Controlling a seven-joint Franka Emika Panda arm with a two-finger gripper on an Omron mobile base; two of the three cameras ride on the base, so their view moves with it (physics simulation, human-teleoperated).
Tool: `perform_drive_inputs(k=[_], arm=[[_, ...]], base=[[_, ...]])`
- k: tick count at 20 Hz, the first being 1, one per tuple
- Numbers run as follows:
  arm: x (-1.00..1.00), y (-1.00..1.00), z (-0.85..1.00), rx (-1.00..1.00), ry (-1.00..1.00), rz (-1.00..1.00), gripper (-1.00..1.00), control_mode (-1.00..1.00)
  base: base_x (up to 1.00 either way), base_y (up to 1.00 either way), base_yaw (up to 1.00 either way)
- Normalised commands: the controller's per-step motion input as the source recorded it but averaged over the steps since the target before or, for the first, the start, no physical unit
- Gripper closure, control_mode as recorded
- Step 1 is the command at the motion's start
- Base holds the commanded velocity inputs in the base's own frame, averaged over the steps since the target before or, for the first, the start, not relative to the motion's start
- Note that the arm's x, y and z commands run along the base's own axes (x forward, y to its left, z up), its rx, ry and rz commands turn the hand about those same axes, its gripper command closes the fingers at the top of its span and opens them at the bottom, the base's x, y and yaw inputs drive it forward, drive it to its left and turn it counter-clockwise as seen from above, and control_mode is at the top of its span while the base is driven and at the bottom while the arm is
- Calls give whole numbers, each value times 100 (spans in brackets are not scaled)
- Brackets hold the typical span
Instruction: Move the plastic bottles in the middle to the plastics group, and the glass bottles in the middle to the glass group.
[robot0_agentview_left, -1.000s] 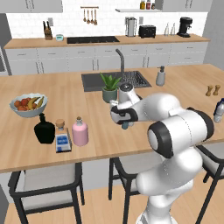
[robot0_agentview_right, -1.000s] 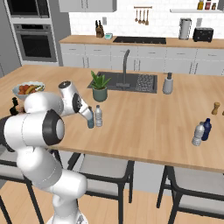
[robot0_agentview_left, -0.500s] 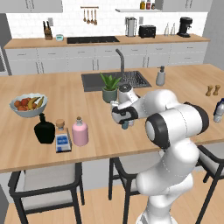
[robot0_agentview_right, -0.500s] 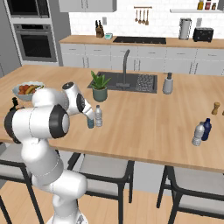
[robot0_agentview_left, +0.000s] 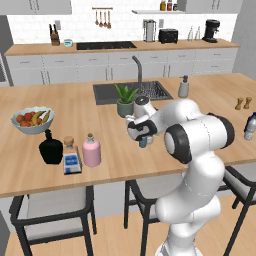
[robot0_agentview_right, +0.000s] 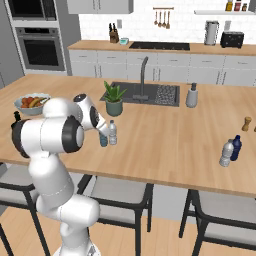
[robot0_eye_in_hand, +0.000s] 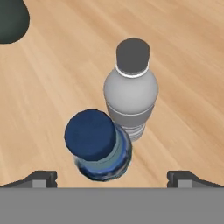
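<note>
The pincer hangs open, fingers spread wide, just above the dark teal-blue bottle, which stands upright on the wooden desk between the two finger tips but untouched by them. Just beside it stands the clear greyish-white bottle with a dark cap; the two look to be touching or nearly so. Both sit in front of the potted plant by the sink. To the left, the pale-pink bottle stands beside the square clear bottle and the black flask, near the fruit bowl. Far right, the pale bottle and the dark-blue bottle stand near the desk's edge
</note>
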Motion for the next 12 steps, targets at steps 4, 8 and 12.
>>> perform_drive_inputs(k=[4,8,12], arm=[[19,0,-12,0,0,0,-100,-100],[15,-2,-11,0,0,0,-100,-100],[10,-4,-10,-1,0,-1,-100,-100]], base=[[0,0,0],[0,0,0],[0,0,0]])
